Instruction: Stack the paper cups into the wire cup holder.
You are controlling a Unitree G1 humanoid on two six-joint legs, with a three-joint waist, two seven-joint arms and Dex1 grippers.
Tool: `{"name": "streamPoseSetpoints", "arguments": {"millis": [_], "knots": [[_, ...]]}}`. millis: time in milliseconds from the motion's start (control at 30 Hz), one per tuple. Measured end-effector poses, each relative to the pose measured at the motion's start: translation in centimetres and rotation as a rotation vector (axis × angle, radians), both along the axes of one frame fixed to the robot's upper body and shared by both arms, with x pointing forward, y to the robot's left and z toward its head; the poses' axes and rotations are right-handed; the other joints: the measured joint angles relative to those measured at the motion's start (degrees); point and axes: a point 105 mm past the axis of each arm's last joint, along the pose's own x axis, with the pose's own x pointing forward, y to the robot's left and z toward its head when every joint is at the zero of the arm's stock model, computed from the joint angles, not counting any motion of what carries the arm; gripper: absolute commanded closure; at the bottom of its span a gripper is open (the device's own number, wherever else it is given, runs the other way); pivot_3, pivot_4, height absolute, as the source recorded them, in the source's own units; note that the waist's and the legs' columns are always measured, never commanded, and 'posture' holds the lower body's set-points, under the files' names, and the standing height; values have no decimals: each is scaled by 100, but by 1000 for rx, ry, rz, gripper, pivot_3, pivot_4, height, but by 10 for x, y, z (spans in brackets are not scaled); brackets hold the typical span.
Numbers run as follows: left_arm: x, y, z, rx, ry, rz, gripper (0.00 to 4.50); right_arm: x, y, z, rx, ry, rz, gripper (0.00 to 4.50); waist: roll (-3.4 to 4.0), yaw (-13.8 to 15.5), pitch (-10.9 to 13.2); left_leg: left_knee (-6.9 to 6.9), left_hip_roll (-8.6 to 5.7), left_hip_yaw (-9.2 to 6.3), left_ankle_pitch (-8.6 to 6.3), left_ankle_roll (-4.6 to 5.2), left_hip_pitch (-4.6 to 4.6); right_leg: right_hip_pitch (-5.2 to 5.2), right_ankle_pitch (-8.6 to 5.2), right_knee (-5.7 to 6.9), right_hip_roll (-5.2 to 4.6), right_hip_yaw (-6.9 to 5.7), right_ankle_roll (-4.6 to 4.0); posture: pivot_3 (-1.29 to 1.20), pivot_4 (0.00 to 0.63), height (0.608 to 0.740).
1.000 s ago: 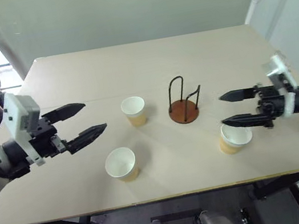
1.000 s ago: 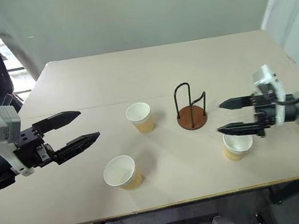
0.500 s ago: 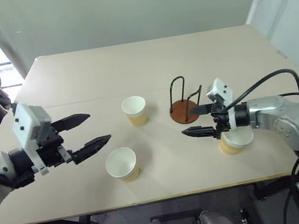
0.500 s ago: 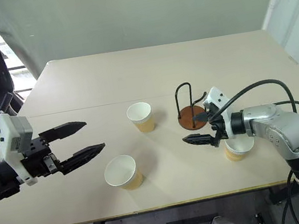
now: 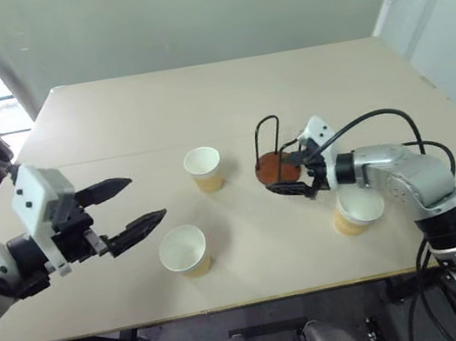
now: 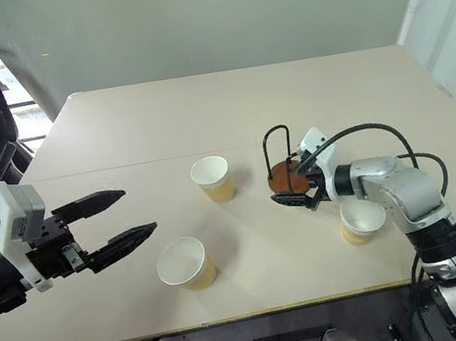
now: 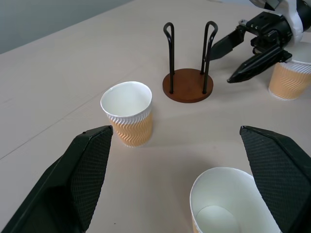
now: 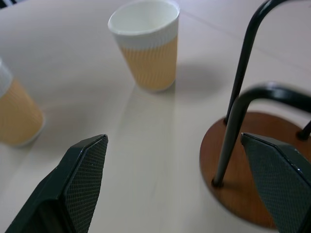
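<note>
head views overhead, wrist views close

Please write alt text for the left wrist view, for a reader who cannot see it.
A black wire cup holder on a round reddish-brown base stands empty on a beige table, with the open right hand beside it. Three tan ribbed paper cups stand apart around it.
</note>
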Motion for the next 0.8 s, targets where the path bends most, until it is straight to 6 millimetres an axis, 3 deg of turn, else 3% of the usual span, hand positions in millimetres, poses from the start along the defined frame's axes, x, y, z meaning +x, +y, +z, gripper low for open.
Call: {"name": "streamPoseSetpoints", "arguments": {"millis": [167,200,333,600,633,800], "knots": [[-2,-2,0,-1,-2,-5,31,4,6,8,9,-37,4,0,0,5,0,0,0,0,-4,-4,-2,-1,0,-1,0,-1,-2,0,150,740],[-2,-2,0,-2,-2,-5,4,4,6,8,8,-37,2,181,0,5,0,0,0,0,-5,-5,-2,0,0,-1,0,-1,-2,0,150,740],[-2,-2,-1,-3,3,0,0,7,3,6,-5,-39,-14,1248,0,3,0,-1,1,-1,-7,-9,-1,-3,0,0,0,-2,-3,0,150,740],[-2,-1,-2,-5,5,11,0,9,7,4,-5,-48,-21,4251,0,2,0,-2,2,0,-8,-11,-2,-4,0,1,0,-2,-4,0,150,740],[-2,-1,-3,-5,5,12,0,9,8,4,-8,-53,-21,4473,0,1,0,-2,2,0,-8,-11,-2,-5,0,1,0,-2,-4,0,150,740],[-2,0,-2,-5,1,16,0,8,10,5,-23,-61,-2,4473,-1,1,0,-2,2,0,-9,-13,-1,-4,0,1,0,-3,-7,0,150,740]]}}
